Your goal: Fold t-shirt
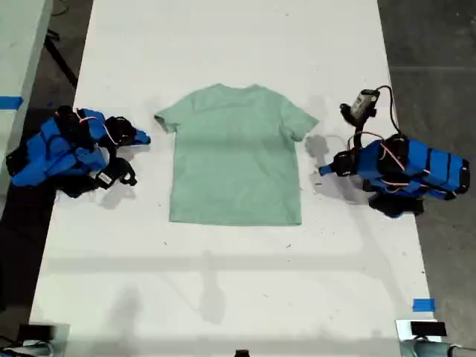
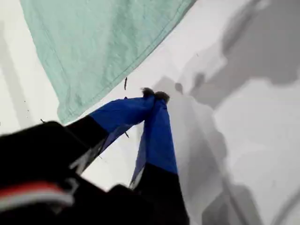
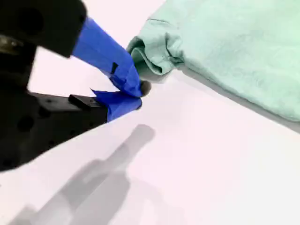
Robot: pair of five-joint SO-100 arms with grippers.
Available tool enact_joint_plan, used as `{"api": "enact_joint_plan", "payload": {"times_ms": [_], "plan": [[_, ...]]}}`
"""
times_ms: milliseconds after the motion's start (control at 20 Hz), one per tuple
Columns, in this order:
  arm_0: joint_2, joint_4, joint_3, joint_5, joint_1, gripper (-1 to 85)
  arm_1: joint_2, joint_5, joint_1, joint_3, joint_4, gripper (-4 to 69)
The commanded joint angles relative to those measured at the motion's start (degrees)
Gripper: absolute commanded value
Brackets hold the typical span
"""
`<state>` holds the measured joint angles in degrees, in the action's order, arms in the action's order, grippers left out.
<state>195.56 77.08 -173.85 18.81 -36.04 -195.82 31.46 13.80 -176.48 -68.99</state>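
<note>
At the middle of the table, exterior view: what is recorded?

Noted: the t-shirt (image 1: 234,160) lies flat and spread on the white table (image 1: 223,282), neck toward the view's top edge, hem toward the bottom, both short sleeves out to the sides. My first gripper (image 1: 323,169) sits at the exterior view's right, just beside the shirt's side edge below the sleeve, not touching it. My second gripper (image 1: 143,137) sits at the exterior view's left, near the other sleeve, with bare table between them. Both arms are low over the table.

First wrist view?

The t-shirt (image 2: 93,42) shows as a pale green panel with a stitched edge and one corner. My first gripper (image 2: 154,95) has its two blue jaws pressed tip to tip, with nothing between them. The tips are over bare white surface, close to the cloth's edge but apart from it. Grey shadows fall on the table beyond.

Second wrist view?

The t-shirt (image 3: 234,47) fills the far part of the picture, and its sleeve (image 3: 154,54) is rumpled and bunched at the end. My second gripper (image 3: 139,91) is closed, its blue tips meeting and holding nothing. The tips are just beside the bunched sleeve. I cannot tell whether they touch it.
</note>
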Motion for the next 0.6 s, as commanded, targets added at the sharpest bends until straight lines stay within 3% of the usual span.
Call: {"api": "enact_joint_plan", "payload": {"times_ms": [0, 550], "plan": [[0.4, 2.0, 0.5, -18.7, 24.9, 0.0, -0.4, -38.2, 3.5, 0.4, 0.5, -1.3], [0.4, 2.0, 0.5, -19.0, 22.4, 3.0, -0.4, -39.1, 2.4, 0.4, 0.6, -1.2]]}}
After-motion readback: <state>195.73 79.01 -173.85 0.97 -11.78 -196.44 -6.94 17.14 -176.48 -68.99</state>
